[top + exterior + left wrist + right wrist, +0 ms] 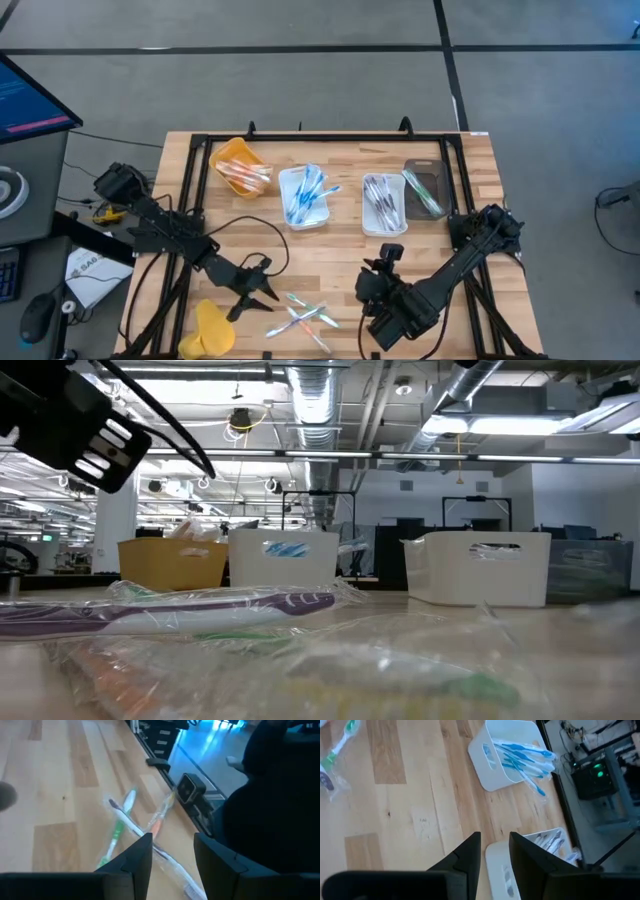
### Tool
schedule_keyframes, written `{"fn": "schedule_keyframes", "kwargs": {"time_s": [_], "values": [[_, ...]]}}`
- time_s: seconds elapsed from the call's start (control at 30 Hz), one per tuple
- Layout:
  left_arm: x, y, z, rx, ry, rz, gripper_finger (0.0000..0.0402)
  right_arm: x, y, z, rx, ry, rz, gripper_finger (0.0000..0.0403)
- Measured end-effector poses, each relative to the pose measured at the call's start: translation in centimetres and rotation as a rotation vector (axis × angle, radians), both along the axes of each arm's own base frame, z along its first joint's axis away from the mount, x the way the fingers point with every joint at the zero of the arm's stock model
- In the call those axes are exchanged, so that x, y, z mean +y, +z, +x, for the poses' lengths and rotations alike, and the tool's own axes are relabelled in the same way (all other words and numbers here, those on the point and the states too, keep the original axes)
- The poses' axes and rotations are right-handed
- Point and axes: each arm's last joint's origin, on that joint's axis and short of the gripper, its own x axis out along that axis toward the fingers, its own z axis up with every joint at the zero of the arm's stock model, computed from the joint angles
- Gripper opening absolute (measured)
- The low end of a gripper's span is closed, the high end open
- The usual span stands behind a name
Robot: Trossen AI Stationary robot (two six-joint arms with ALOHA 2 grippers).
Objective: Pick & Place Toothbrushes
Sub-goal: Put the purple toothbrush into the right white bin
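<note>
A loose heap of wrapped toothbrushes (303,316) lies crossed on the pale wood-plank table (340,255) near its front edge, thin plastic handles in crinkled clear film, one green-accented, one orange, one purple and white. The left gripper (262,298) hangs just beside the heap, its two dark, flat-faced fingers (137,857) parted with a gap between them and nothing in it; the left wrist view shows the crossed brushes lying right beyond the fingertips. The right gripper (384,262) hovers over bare table farther right, in front of the trays; its fingers (470,851) stand a little apart (a narrow slot only) and hold nothing. Along the back sit four rectangular bins: a yellow tray (238,155) with orange brushes, a white tray (283,187) with blue-handled ones fanned out over its rim, a second white tray (367,215) with greyish ones, and a dark tray (439,178) with green ones. A soft yellow object (213,327) lies at the front left corner. In the low view the film-wrapped brushes fill the foreground, glossy and wrinkled.
</note>
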Motion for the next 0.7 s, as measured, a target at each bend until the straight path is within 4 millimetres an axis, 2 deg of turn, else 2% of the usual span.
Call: {"fn": "schedule_keyframes", "kwargs": {"time_s": [0.2,0.43,0.57,0.7], "values": [[-1.1,0.7,-0.3,-0.055,0.014,0.016,0.0127,-0.8,0.0,0.7,0.055,0.039,-0.050,0.0095],[-2.3,3.5,1.1,-0.159,0.026,0.009,0.0106,-2.0,0.1,1.2,0.190,0.124,-0.160,0.0095],[-2.9,4.4,1.4,-0.186,0.065,-0.001,0.0102,-2.8,0.2,1.6,0.191,0.109,-0.207,0.0095],[-4.1,5.1,2.7,-0.210,0.084,0.011,0.0102,-3.4,0.2,1.9,0.193,0.087,-0.208,0.0095]]}}
